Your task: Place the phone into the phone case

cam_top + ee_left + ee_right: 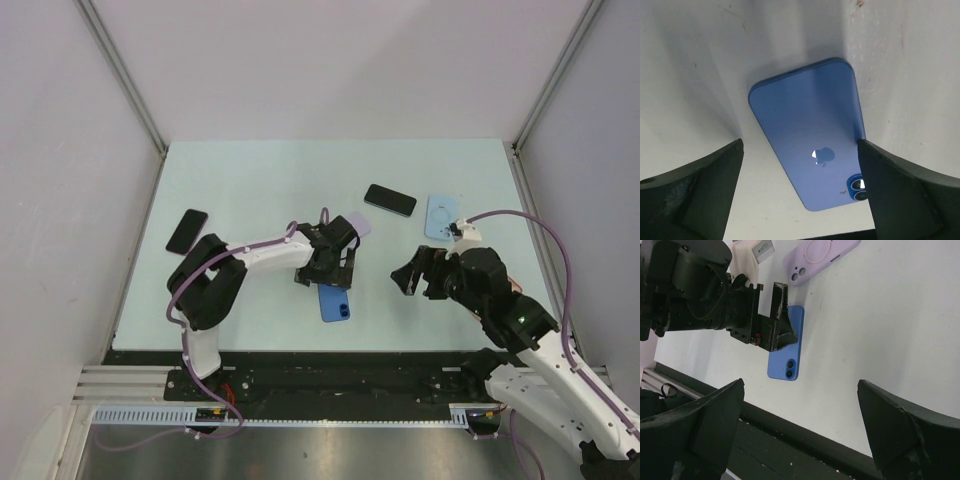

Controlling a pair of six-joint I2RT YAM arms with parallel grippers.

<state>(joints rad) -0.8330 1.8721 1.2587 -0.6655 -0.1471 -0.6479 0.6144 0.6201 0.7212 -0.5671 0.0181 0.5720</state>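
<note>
Mint-pale table (250, 180) fills the frame's centre, plain white walls (300, 60) boxing it in. My left gripper (325, 274) hangs spread over the blue phone (336, 304), which lies back-up at centre, with the purple case (359, 224) just above. My right gripper (414, 280) gapes wide, right of centre.

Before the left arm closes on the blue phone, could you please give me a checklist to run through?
1. Left gripper open: ok.
2. Blue phone lies between its fingers, back up: ok.
3. Blue phone centred in the gap: not ok, it sits much nearer one finger than the other.
4. Right gripper open, empty and away from the blue phone: ok.
5. Purple case not covered by anything: ok in the right wrist view.
6. Purple case open side up: not ok, it lies back up.
</note>
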